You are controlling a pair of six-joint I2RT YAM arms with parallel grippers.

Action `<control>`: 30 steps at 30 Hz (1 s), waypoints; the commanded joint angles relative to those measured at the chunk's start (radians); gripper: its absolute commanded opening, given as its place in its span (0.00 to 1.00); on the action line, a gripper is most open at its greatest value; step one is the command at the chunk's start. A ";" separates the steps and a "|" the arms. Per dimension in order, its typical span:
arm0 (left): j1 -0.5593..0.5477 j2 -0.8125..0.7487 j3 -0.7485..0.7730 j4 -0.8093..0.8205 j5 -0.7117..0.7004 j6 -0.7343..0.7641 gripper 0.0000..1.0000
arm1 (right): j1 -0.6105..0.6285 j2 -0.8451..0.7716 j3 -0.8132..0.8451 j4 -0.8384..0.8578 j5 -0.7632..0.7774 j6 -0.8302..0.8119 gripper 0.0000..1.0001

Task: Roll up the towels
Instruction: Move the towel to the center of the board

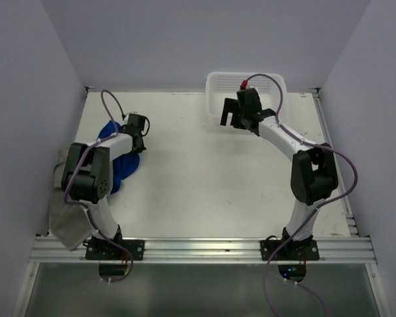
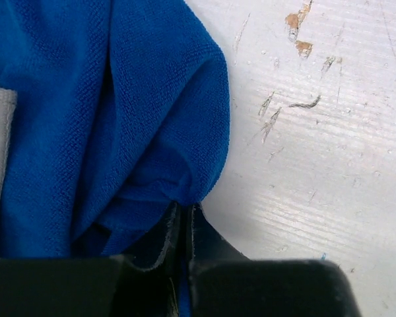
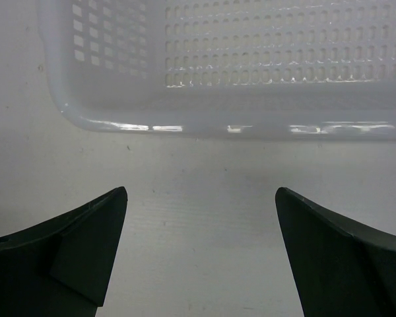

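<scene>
Left end effector (image 2: 183, 214) clamped on edge of blue towel (image 2: 119, 119), mid-left on counter (image 1: 204, 191), prob to spread it; grey towel (image 1: 67, 226) lies lower left. Right end effector (image 3: 201, 198) apart, moving by basket (image 3: 218, 125).

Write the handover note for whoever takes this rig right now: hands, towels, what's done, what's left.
Left hand: shut on an edge fold of the blue towel, low at the left side of the table.
Right hand: open, holding nothing, moving just in front of the white basket at the far side.
Grey towel: spread loosely at the near left corner, beside the blue one, partly hidden by the left arm.
Done: nothing rolled. The blue towel is bunched and the grey one is unrolled.
Left: spread the blue towel flat and roll it, then roll the grey one.
</scene>
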 commanded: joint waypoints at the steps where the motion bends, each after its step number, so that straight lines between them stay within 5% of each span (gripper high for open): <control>1: 0.004 -0.021 0.038 -0.017 -0.002 -0.013 0.00 | 0.001 -0.179 -0.055 -0.035 -0.042 0.001 0.99; 6: 0.004 -0.153 0.153 -0.092 -0.014 -0.004 0.00 | 0.001 -0.343 -0.149 -0.070 -0.084 0.029 0.99; 14: 0.010 -0.273 0.561 -0.290 -0.074 0.064 0.00 | 0.001 -0.531 -0.214 -0.171 -0.173 0.038 0.99; 18: 0.010 -0.316 0.670 -0.336 0.055 0.061 0.00 | 0.003 -0.622 -0.257 -0.205 -0.157 0.032 0.99; 23: -0.019 -0.419 0.586 -0.261 0.321 0.012 0.00 | 0.001 -0.694 -0.255 -0.245 -0.134 0.035 0.99; 30: -0.192 -0.574 0.269 -0.097 0.472 -0.085 0.00 | 0.003 -0.829 -0.287 -0.319 -0.075 0.041 0.99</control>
